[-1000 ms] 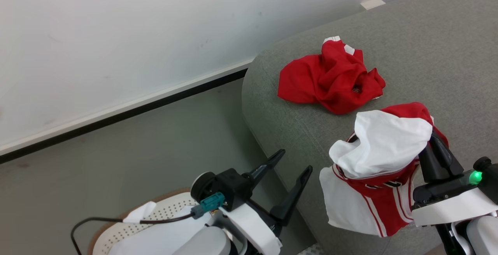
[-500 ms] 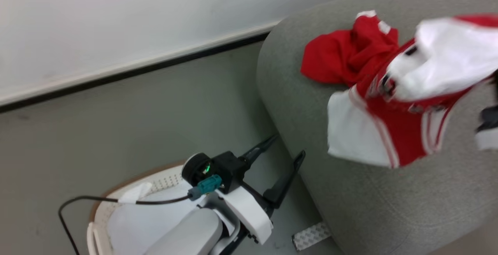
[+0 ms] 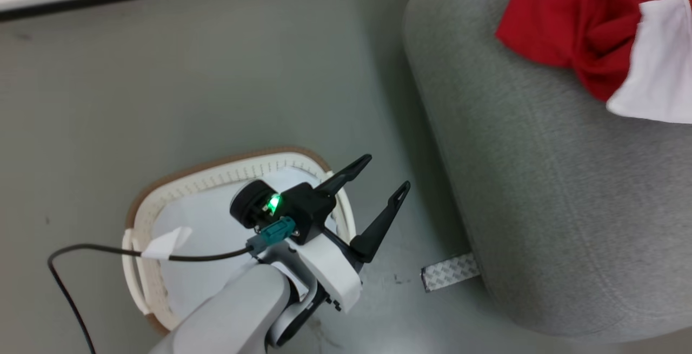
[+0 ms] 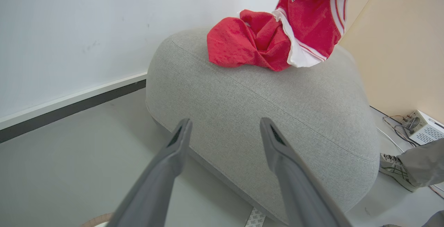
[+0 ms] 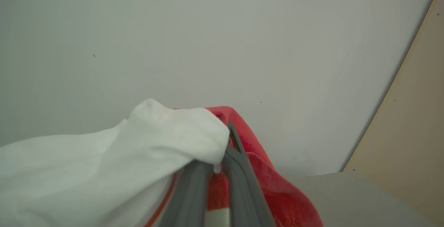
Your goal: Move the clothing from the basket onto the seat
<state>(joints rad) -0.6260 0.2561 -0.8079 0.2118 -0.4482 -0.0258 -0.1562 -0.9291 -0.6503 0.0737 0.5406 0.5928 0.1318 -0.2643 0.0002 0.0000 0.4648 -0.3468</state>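
The red-and-white striped fabric jersey [image 4: 312, 22] looks soft, light and floppy. The right gripper [image 5: 222, 150] has its jaws pinched on a bunched fold, and the left gripper [image 3: 386, 172] has its jaws gaping, empty.

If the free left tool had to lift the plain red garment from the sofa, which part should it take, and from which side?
Probably a raised fold in the plain red garment, from above. It lies bunched on the seat, so its folds stand up for the open left tool to pinch, while its edges lie flat.
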